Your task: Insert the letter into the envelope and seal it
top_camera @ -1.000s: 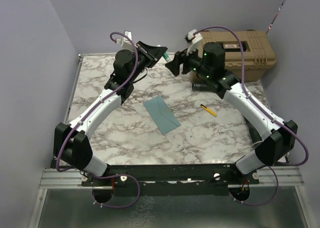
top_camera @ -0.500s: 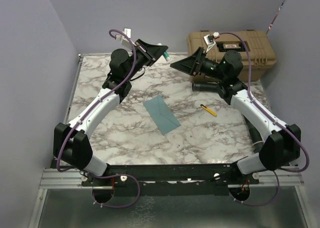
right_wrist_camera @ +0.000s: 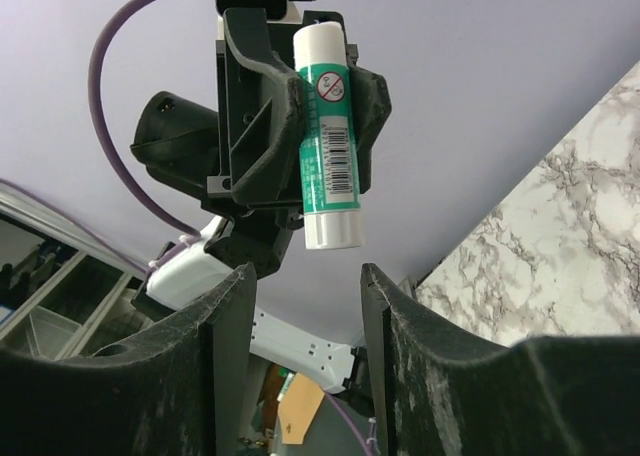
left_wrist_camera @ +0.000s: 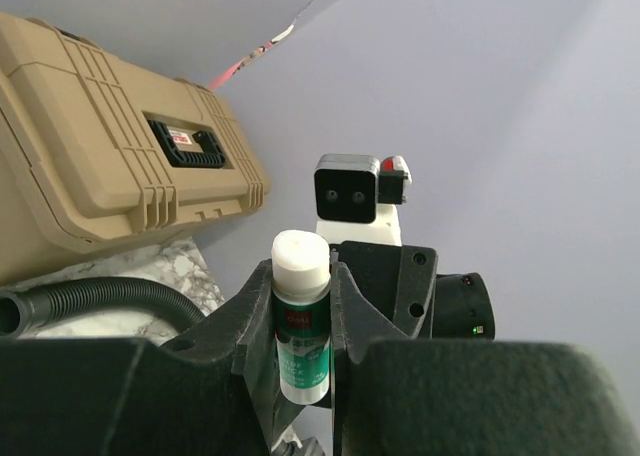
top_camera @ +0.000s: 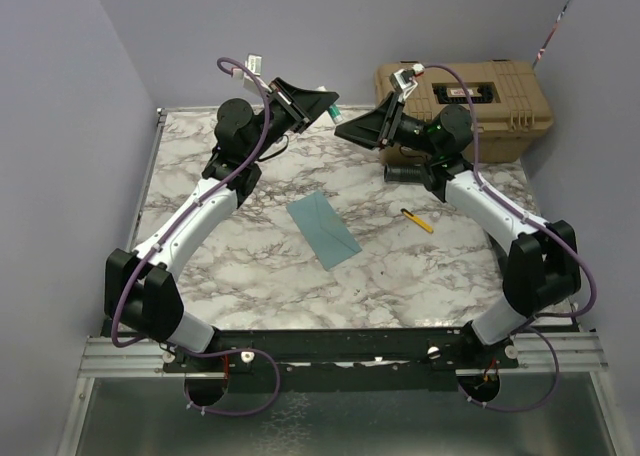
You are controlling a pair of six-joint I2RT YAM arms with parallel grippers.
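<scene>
We see the two fingers [left_wrist_camera: 250,316] of the left gripper [left_wrist_camera: 300,321] clamped on one glue stick [right_wrist_camera: 328,136], a white tube with a green label, gripped across its middle so that both white ends stick out. The two fingers [right_wrist_camera: 232,316] of the right gripper [right_wrist_camera: 303,286] stand apart with nothing between them. Their gap faces one end of the stick, which hangs just short of the tips, and we see no contact.

Both grippers are raised above the far part of the table [top_camera: 250,266], nose to nose, the left one on the left and the right one on the right. We count two arms, each reaching up and inward from its base at the near edge.

On the marble top we count one envelope [top_camera: 323,228], teal and flat. It lies near the middle of the table, turned at an angle, well below and apart from both grippers. We cannot tell from here whether its flap is open or shut.

To its right lies one yellow pen [top_camera: 417,220] with a dark tip. Beyond that is one black ribbed hose [top_camera: 405,174], and behind the hose, at the far right corner, stands one tan hard case [top_camera: 470,96] with its lid closed.
</scene>
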